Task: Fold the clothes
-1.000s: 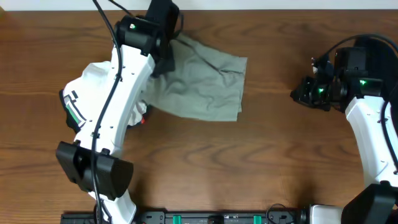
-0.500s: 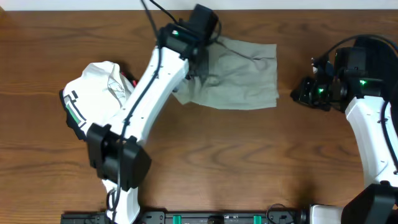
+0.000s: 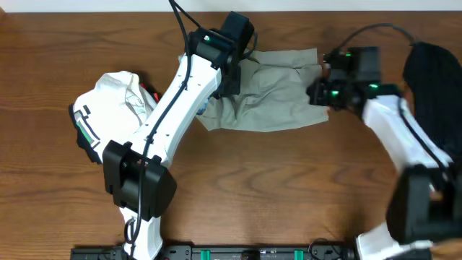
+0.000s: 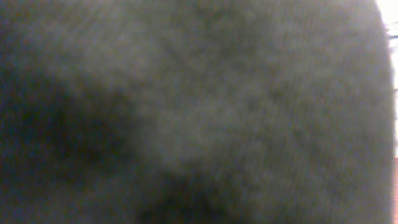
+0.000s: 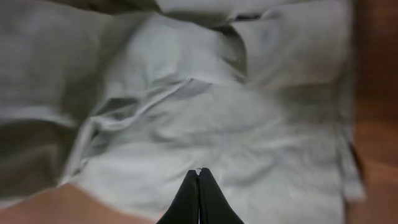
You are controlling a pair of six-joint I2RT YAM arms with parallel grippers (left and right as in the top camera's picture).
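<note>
— Where is the garment?
— Your grey-green garment point(image 3: 278, 101) hangs crumpled over the table point(image 3: 289, 188), far side, between your 2 grippers.
— And the fingers?
— Your right gripper point(image 5: 199, 172), at the cloth's right edge, has them pressed together. Your left gripper point(image 3: 231, 79) is at its left edge; that camera shows only blurred fabric, so I cannot tell.

The left wrist camera gives only a grey blur, cloth right against the lens. Overhead, the left end effector point(image 3: 231, 78) hides its fingers under its own housing, grip unreadable. Its arm covers the left edge of the grey-green garment point(image 3: 281, 101). A dark shape point(image 3: 433, 79) runs off the right side.
</note>
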